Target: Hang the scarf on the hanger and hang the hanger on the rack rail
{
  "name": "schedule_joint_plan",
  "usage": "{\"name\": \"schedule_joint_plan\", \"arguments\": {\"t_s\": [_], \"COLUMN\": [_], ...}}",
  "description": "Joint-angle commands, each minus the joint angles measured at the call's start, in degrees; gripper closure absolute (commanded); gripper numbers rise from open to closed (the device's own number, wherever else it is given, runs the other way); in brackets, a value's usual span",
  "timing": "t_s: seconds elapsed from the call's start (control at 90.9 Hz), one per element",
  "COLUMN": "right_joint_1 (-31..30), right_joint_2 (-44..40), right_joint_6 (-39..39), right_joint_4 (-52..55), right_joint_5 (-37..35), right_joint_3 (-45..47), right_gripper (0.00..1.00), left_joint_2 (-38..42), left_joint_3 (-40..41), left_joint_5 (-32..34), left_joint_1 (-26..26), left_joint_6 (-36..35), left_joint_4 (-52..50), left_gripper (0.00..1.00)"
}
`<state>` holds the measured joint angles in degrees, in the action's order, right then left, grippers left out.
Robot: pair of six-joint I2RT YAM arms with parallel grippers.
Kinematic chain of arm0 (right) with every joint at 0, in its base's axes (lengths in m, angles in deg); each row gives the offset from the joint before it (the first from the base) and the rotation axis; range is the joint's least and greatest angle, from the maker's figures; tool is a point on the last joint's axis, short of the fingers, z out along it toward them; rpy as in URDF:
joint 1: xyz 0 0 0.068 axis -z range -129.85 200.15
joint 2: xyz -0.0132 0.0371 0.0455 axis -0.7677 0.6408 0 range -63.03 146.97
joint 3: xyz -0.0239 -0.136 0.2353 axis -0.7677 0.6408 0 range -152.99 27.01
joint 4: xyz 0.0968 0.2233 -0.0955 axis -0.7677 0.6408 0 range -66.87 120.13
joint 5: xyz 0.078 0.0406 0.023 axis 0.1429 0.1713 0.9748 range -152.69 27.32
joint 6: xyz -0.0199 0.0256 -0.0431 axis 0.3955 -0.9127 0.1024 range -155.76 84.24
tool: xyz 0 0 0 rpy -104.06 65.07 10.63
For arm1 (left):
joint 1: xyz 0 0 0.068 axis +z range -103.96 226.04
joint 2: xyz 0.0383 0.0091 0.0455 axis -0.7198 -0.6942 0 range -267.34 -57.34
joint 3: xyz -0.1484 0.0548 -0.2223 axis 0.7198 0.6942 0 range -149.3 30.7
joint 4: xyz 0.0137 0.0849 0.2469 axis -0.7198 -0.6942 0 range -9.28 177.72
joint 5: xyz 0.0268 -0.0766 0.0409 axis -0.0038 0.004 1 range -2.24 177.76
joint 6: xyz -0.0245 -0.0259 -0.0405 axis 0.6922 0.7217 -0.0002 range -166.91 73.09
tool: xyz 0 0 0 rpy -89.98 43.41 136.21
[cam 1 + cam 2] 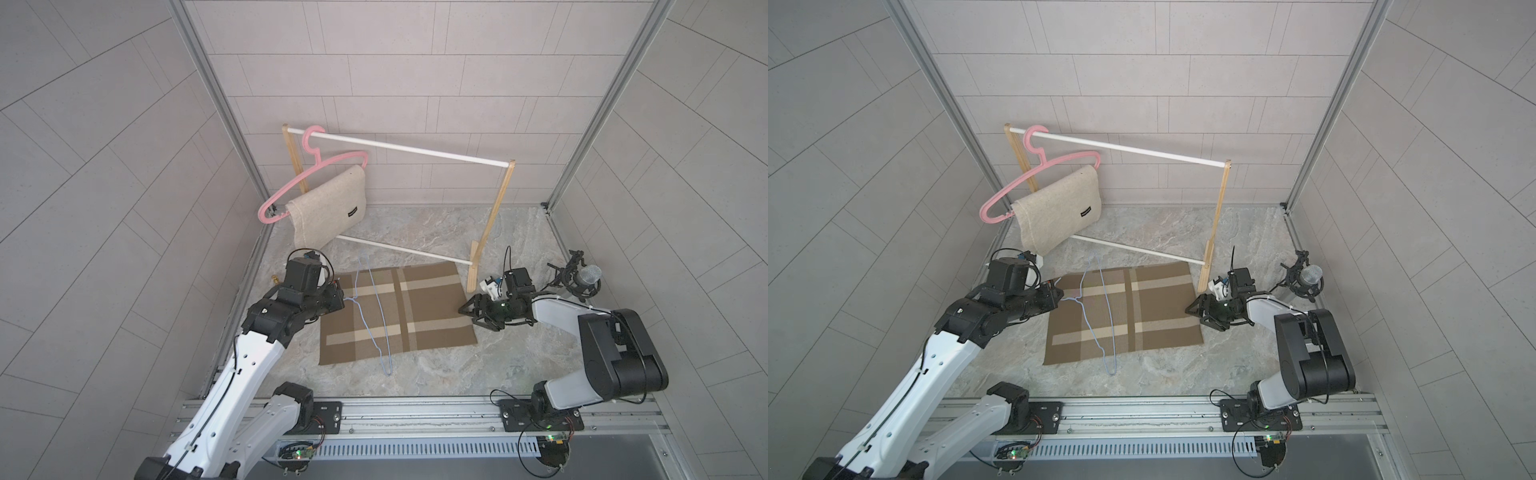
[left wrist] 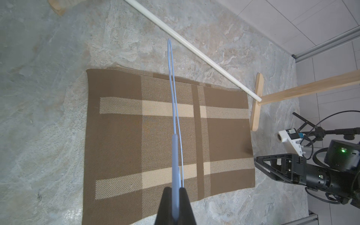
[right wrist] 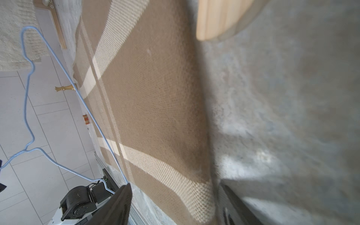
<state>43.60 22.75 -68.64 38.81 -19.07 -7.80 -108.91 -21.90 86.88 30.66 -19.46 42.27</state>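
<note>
— Well, where does everything sit?
— On the table [image 1: 436, 232], the rack [image 1: 415, 150] stands at the far side; nearer, the scarf [image 1: 432, 307] lies folded flat in the middle, its right edge by the rack's foot. Over its left part hangs the thin wire hanger [image 2: 175, 155].
— And the hands?
— The left gripper [image 2: 175, 191] is pinched tight on the hanger's neck. The right gripper [image 1: 467, 311] sits at the scarf's right edge, jaws apart around that edge, nothing held.
— How will the scarf handle?
— Soft, light and floppy, I'd judge; it'll sag and may unfold. Pinch all layers at that right edge. The wire looks slick, so cloth could slide off
</note>
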Motion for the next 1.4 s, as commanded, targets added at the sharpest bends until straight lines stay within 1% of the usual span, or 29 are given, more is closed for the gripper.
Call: {"name": "schedule_joint_plan", "arguments": {"t_s": [0.0, 0.165, 0.264, 0.319, 0.429, 0.55, 0.715, 0.814, 0.958, 1.057, 1.134, 1.266, 1.321, 1.387], "right_joint_1": [-0.8, -2.9, -4.6, -5.7, -7.7, -10.8, -18.5, -24.6, -34.6, -39.0, -40.7, -41.8, -41.8, -41.9], "right_joint_2": [3.5, 5.5, 6.4, 6.5, 4.7, -0.2, -6.7, -7.3, -2.0, 4.2, 8.1, 12.2, 14.0, 15.5], "right_joint_6": [-2.1, -6.8, -9.4, -10.6, -13.0, -12.9, -13.1, -14.3, -14.7, -12.6, -10.6, -7.9, -6.8, -6.5], "right_joint_4": [-3.6, -11.8, -15.5, -17.4, -21.2, -20.3, -16.8, -16.1, -15.6, -12.0, -6.7, 1.4, 4.4, 5.1], "right_joint_5": [-2.0, 0.4, 0.7, 0.9, 0.6, -1.4, -5.2, -7.3, -9.5, -10.0, -10.7, -11.7, -12.4, -11.7], "right_joint_3": [2.0, 3.5, 3.5, 3.7, 3.9, 2.8, -0.6, -4.6, -11.3, -16.7, -21.7, -26.5, -27.3, -27.1], "right_gripper": [0.30, 0.38, 0.47, 0.57, 0.80, 1.00, 1.00, 1.00, 1.00, 1.00, 1.00, 1.00, 0.98, 0.97], "left_joint_2": [-1.0, -2.9, -4.4, -5.2, -6.4, -7.2, -7.3, -6.9, -6.9, -6.6, -6.2, -6.2, -6.3, -6.3], "left_joint_3": [1.6, 2.5, 2.5, 2.5, 2.3, 2.3, 3.3, 3.9, 4.3, 4.3, 4.4, 4.2, 4.0, 3.8], "left_joint_5": [-1.9, -3.3, -3.8, -4.0, -4.4, -4.3, -4.7, -5.8, -7.2, -7.2, -6.9, -7.0, -7.2, -7.8], "left_joint_1": [1.0, 1.5, 1.7, 1.8, 2.0, 2.1, 2.2, 2.2, 2.2, 2.2, 2.2, 2.2, 2.2, 2.2], "left_joint_6": [-0.2, -0.9, -1.5, -1.7, -1.9, -1.8, -0.2, 1.0, 1.6, 1.6, 1.6, 1.6, 1.7, 1.9], "left_joint_4": [-0.6, 0.2, 0.3, 0.3, 0.3, 0.4, 1.7, 3.1, 3.8, 3.7, 3.6, 3.7, 3.7, 3.9], "left_gripper": [1.00, 1.00, 1.00, 1.00, 1.00, 1.00, 1.00, 1.00, 1.00, 1.00, 1.00, 1.00, 1.00, 1.00]}}
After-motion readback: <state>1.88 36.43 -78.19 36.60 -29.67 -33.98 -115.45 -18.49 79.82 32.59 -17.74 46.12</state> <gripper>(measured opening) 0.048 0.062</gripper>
